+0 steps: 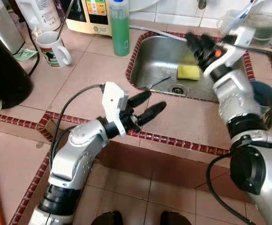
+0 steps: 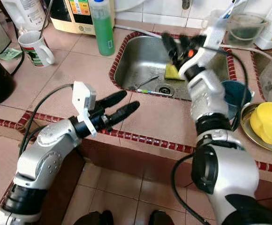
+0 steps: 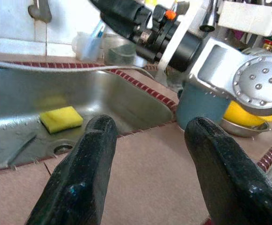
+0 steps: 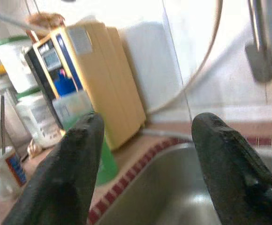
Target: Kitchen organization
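A steel sink [image 1: 150, 56] set into a pink-tiled surface [image 1: 91, 70] holds one yellow sponge [image 1: 188, 71] near its middle and one piece of cutlery [image 1: 155, 83] lying at about 7 o'clock from it, beside the drain [image 1: 177, 89]. The right tool [image 1: 202, 44] hangs over the sink just above the sponge, at the basin's 1 o'clock corner, its two black fingers spread wide with nothing between them; its image is blurred. The left tool [image 1: 147, 107] hovers over the surface at the sink's 7 o'clock, near the red-tiled front edge, fingers likewise wide apart and empty.

At 9 o'clock from the sink stands one green bottle [image 1: 119, 27] with a blue cap, and farther out at 9 o'clock one white mug [image 1: 52, 48] with a thin stick standing in it. A clear glass cup [image 2: 245, 27] sits behind the sink at 1 o'clock. At 3 o'clock a blue cup [image 2: 232, 98] stands beside a metal bowl [image 2: 248, 126] that holds one yellow object [image 2: 269, 123], its kind unclear.
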Available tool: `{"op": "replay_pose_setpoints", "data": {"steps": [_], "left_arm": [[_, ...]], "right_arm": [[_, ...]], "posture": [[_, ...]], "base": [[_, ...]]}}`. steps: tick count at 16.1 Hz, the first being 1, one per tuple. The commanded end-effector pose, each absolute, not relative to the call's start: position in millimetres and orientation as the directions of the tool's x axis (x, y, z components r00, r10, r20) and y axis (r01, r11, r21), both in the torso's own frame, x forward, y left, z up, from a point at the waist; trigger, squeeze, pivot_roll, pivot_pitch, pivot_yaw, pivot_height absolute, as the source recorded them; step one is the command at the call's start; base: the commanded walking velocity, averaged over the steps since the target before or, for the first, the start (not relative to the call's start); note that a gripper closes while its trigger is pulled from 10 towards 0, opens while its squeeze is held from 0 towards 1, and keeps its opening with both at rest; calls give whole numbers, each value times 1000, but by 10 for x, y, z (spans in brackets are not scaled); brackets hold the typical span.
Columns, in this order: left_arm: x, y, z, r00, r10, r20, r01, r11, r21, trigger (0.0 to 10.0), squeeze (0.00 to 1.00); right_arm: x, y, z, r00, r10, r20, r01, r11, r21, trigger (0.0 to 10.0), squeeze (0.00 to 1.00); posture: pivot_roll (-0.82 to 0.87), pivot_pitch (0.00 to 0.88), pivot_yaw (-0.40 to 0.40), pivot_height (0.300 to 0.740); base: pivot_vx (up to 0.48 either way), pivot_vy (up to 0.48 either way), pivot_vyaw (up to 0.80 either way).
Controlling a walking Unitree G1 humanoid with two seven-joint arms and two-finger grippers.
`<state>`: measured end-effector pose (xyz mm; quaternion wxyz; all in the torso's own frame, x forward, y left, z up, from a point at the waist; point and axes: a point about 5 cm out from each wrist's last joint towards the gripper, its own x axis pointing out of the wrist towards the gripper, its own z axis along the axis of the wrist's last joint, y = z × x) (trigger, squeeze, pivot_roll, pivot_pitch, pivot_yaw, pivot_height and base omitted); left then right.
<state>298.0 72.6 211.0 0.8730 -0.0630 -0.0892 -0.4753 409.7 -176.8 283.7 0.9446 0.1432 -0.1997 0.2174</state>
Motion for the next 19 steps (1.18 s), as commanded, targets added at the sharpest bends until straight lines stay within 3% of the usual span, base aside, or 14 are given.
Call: {"op": "replay_pose_setpoints", "data": {"steps": [1,7,10,16,19], "left_arm": [[3000,742,2123,528,-821,218,841,541,-3,10000,0],[3171,857,2189,585,-764,272,779,623,76,10000,0],[3272,934,2195,637,-712,294,735,676,45,10000,0],[3377,1045,1981,745,-609,274,638,770,-24,10000,0],[3398,1105,1948,789,-539,295,572,820,-30,10000,0]], "right_arm": [[4076,-1775,3046,795,350,495,-465,876,127,10000,0],[3969,-1828,3255,774,248,582,-324,946,27,10000,0],[3863,-1852,3220,776,153,612,-205,979,15,10000,0],[3494,-2027,2710,834,-42,550,61,998,-16,10000,0],[3286,-2016,2424,859,-87,505,108,994,-13,10000,0]], "posture": [[-85,148,34,740],[-91,71,29,740],[-95,40,33,740],[-109,0,35,740],[-115,0,41,740]], "base": [[0,0,0],[0,0,0],[0,0,0],[0,0,0],[0,0,0]]}}
